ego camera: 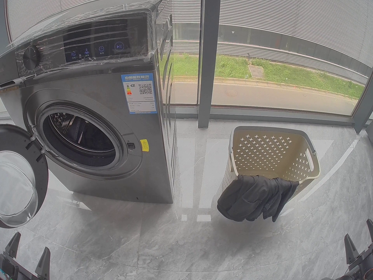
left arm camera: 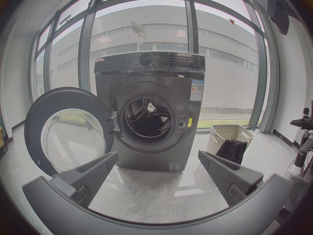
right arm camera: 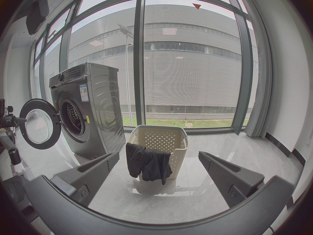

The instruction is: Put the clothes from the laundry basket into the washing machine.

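Dark clothes [ego camera: 252,197] hang over the near rim of the basket [ego camera: 272,152], right of the open washing machine [ego camera: 155,156]. On the left gripper [left arm camera: 157,154] and the right gripper [right arm camera: 158,154] the jaws stand wide, holding nothing.

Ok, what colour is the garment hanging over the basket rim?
Plain black, no pattern; the garment shows best in the head view.

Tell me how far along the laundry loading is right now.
Done: the washing machine has its door swung open. In hand: nothing; the left gripper and right gripper are both open and empty, high above the floor. Left: the dark clothes hang over the front rim of the laundry basket and have yet to be picked up and loaded.
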### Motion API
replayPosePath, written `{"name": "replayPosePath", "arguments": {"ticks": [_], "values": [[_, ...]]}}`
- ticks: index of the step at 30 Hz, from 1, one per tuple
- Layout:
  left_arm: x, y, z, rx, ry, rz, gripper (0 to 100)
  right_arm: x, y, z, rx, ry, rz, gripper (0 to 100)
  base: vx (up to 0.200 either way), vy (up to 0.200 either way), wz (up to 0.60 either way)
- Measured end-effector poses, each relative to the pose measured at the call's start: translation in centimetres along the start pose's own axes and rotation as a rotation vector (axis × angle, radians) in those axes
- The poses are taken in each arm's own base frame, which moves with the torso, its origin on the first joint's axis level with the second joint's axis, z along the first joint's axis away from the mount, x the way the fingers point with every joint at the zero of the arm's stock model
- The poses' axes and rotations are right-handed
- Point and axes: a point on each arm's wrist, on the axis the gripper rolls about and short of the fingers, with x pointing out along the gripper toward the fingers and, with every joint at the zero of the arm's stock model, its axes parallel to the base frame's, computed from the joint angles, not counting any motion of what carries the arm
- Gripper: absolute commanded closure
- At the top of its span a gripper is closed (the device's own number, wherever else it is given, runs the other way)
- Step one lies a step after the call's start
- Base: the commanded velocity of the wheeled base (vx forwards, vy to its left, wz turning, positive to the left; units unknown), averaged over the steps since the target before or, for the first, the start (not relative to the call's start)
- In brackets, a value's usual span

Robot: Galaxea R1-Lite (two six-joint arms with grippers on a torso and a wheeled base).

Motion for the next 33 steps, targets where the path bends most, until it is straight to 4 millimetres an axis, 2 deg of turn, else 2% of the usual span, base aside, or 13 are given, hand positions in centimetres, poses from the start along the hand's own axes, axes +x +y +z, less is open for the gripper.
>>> {"name": "replayPosePath", "arguments": {"ticks": [8, 14, 23, 33], "values": [[0.00, 0.00, 0.00, -0.001, 0.001, -0.001, 0, 0.00, 0.00, 0.00, 0.000, 0.000, 0.000, 0, 0.000, 0.000, 0.00], [0.00, 0.00, 0.00, -0.001, 0.001, -0.001, 0, 0.00, 0.00, 0.00, 0.000, 0.000, 0.000, 0, -0.200, 0.000, 0.00], [0.01, 0.00, 0.00, 0.000, 0.001, 0.001, 0, 0.01, 0.00, 0.00, 0.000, 0.001, 0.000, 0, 0.000, 0.000, 0.00], [0.01, 0.01, 0.00, -0.014, 0.001, 0.001, 0, 0.01, 0.00, 0.00, 0.000, 0.001, -0.001, 0, 0.000, -0.200, 0.00]]}}
